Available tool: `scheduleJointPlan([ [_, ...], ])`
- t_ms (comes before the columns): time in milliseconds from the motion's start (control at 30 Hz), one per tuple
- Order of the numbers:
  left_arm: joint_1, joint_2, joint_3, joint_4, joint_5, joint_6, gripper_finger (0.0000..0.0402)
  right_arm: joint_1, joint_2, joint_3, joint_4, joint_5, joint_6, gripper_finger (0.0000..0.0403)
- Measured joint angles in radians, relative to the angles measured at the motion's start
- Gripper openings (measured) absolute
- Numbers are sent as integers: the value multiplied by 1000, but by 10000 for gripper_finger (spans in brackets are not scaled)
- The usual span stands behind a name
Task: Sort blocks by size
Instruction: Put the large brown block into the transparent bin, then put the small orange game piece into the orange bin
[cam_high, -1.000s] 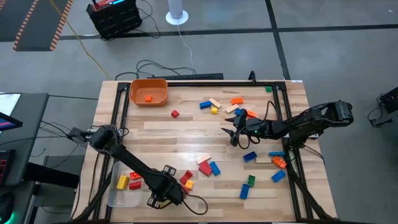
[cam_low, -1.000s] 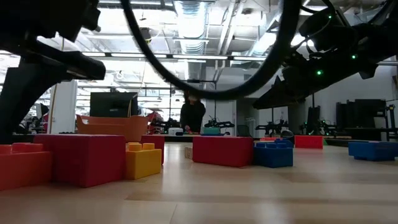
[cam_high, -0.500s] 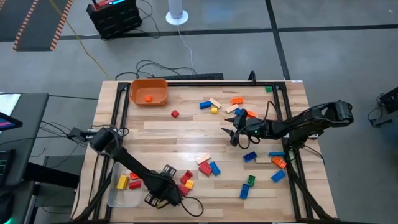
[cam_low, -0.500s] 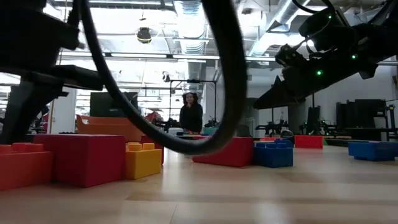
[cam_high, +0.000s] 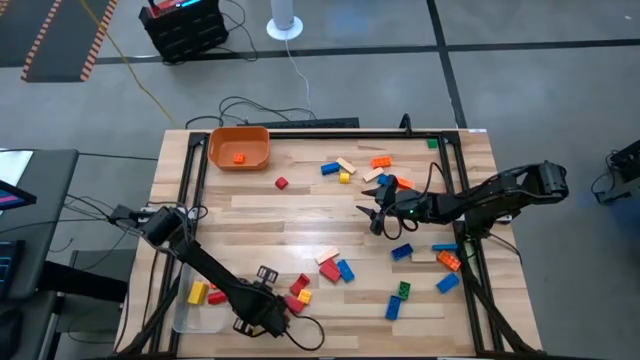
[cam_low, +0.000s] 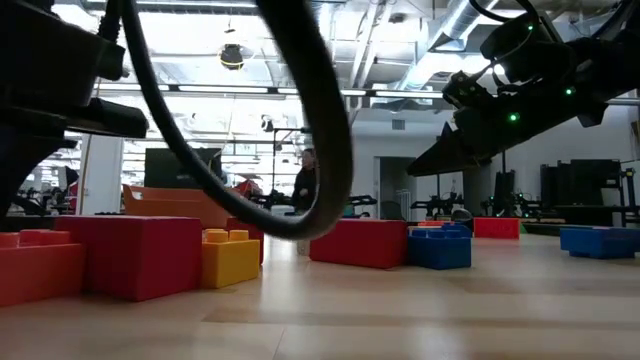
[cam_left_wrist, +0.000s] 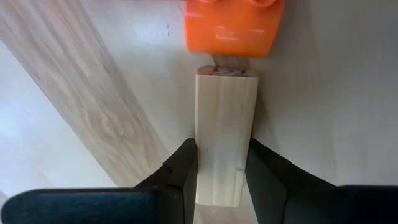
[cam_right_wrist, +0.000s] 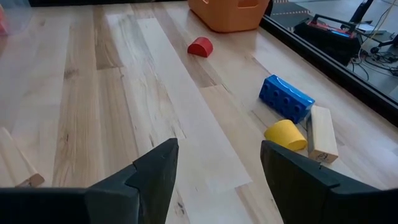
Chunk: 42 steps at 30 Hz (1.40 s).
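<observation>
With the left gripper pinching the tan block near the table's front edge, lift straight, clear the orange block. Right gripper waits mid-table, fingers apart.

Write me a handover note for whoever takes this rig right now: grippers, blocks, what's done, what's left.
Left gripper: near the table's front left, fingers against both sides of a tan block that butts an orange block.
Right gripper: open, empty, hovering mid-table.
Done: one orange piece in the orange bin; a yellow and a red block in the clear tub.
Left: most blocks lie scattered across the table.
</observation>
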Motion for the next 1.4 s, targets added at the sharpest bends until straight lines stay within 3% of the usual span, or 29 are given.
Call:
scheduleJointPlan([
  [200, 11, 0, 40, -53, 7, -29, 99, 0, 0, 0, -2, 0, 0, 260],
  [367, 35, 0, 161, -219, 14, -51, 99, 0, 0, 0, -4, 0, 3, 260],
  [500, 51, -18, 275, -433, 133, -122, 99, 0, 0, 0, -4, 0, 3, 260],
  [633, 27, -90, 262, -556, 216, -253, 99, 0, 0, 0, -2, 0, 3, 260],
  [767, -38, -163, 164, -552, 152, -414, 106, 0, 0, 0, 11, 0, -2, 260],
  [867, -79, -208, 89, -561, 122, -549, 145, 0, 0, 0, 31, 0, -5, 260],
  [1033, -103, -270, 13, -573, 204, -696, 211, 0, 0, 0, 33, 0, -6, 260],
  [1167, -86, -311, 20, -564, 235, -753, 233, 0, 0, 0, 32, 0, -3, 260],
  [1267, -56, -330, 55, -454, 123, -768, 233, 0, 0, 0, 31, 0, -1, 260],
  [1400, -8, -320, 71, -218, -29, -636, 226, 0, 0, 0, 30, 0, -1, 260],
])
